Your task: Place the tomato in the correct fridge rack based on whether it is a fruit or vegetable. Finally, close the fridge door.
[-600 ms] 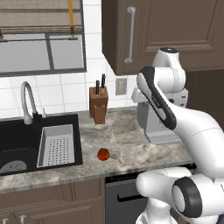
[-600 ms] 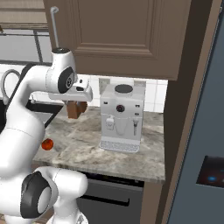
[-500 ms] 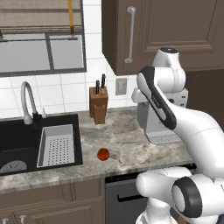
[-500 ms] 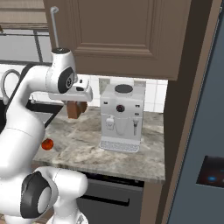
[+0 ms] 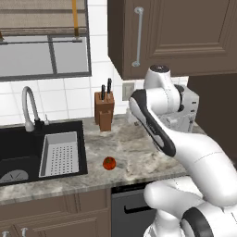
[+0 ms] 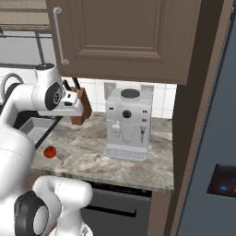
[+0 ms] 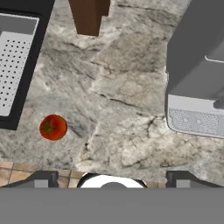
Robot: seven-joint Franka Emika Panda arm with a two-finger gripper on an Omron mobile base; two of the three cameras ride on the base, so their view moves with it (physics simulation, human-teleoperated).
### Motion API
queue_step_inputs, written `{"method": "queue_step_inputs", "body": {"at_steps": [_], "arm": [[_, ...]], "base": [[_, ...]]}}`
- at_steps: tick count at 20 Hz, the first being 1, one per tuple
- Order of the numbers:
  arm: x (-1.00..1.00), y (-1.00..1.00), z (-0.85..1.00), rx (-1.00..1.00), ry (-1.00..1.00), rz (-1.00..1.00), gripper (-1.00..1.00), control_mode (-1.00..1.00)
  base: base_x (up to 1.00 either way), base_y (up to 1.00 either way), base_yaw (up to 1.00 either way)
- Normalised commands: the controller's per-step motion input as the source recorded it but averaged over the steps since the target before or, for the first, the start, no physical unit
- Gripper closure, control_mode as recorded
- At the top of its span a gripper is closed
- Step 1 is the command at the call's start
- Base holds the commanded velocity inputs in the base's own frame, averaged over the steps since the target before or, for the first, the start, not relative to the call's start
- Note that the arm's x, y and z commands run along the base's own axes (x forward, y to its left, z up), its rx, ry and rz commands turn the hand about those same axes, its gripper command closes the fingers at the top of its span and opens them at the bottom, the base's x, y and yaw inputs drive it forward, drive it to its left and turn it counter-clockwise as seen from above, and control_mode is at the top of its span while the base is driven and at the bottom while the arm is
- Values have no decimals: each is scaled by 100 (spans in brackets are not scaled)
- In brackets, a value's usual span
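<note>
Nothing new: tomato [image 7: 53,127] on counter [image 7: 118,96], left of wide-open hand [image 7: 111,176].

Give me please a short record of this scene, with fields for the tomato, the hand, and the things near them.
tomato: on the counter, near its front edge, right of the sink
hand: open, empty, above the counter
knife block: upright by the wall
coffee machine: on the counter, right side
task: tomato not yet picked up

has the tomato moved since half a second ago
No. The tomato lies at the same spot on the counter, just right of the sink and in front of the knife block.
</note>
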Motion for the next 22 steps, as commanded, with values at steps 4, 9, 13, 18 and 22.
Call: {"method": "queue_step_inputs", "body": {"at_steps": [4,9,13,18,22], "arm": [[-30,80,-58,-9,0,0,-100,-100],[-22,75,-59,-6,0,0,-100,-100],[-23,64,-50,0,0,0,-100,-100],[-23,43,-41,0,0,0,-100,-100],[-4,8,-39,0,0,0,-100,-100]], "base": [[0,0,0],[0,0,0],[0,0,0],[0,0,0],[0,0,0]]}}
